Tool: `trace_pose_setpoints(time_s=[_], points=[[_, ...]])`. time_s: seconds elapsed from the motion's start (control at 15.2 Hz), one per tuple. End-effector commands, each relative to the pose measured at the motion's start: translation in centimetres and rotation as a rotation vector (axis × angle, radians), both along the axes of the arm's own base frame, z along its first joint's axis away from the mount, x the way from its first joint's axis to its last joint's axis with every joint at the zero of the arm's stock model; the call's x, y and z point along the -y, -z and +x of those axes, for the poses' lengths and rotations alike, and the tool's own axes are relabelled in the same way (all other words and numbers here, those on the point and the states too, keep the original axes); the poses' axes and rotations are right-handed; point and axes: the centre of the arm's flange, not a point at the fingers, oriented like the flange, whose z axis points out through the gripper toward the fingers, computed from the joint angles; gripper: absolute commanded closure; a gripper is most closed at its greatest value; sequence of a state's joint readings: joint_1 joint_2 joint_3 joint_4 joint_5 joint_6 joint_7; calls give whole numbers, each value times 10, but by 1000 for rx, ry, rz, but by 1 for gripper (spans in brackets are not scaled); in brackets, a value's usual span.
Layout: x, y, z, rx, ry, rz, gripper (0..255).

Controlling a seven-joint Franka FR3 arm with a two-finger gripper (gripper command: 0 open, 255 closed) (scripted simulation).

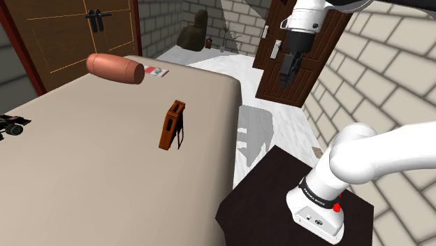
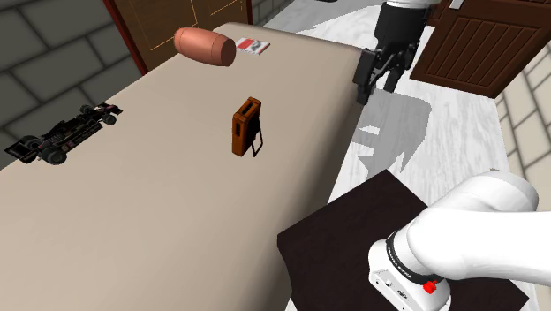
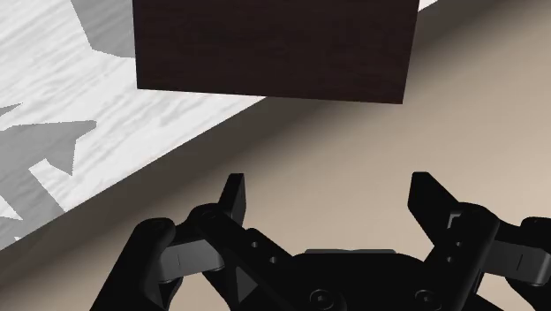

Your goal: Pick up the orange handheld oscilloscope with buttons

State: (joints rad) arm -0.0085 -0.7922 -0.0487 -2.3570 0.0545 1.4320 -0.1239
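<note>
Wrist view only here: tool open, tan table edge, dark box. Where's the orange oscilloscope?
Observer: The orange oscilloscope stands upright near the middle of the table, apart from the tool.
Operator: Anything crowding it?
Observer: No. The nearest thing is a reddish-brown cylinder, lying well off toward the table's far end.
Operator: Is the tool over the table?
Observer: In the second exterior view it hangs high, by the table edge on that view's right, seemingly just off it.
</note>
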Motion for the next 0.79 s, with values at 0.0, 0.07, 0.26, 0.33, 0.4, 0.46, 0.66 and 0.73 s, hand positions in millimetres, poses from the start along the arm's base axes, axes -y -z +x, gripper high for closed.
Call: trace_pose_setpoints(time_s=[0.0, 0.07, 0.26, 0.33, 0.4, 0.46, 0.66, 0.73], points=[[0, 0, 0, 0, 0, 0, 0], [-7, 7, 8, 2, 23, 1, 0], [-27, 28, 31, 8, 93, 5, 0], [-33, 35, 39, 10, 117, 6, 0], [-39, 42, 48, 12, 140, 7, 0], [-45, 49, 56, 14, 163, 8, 0], [-61, 69, 83, 20, 233, 12, 0], [-66, 76, 92, 22, 257, 13, 0]])
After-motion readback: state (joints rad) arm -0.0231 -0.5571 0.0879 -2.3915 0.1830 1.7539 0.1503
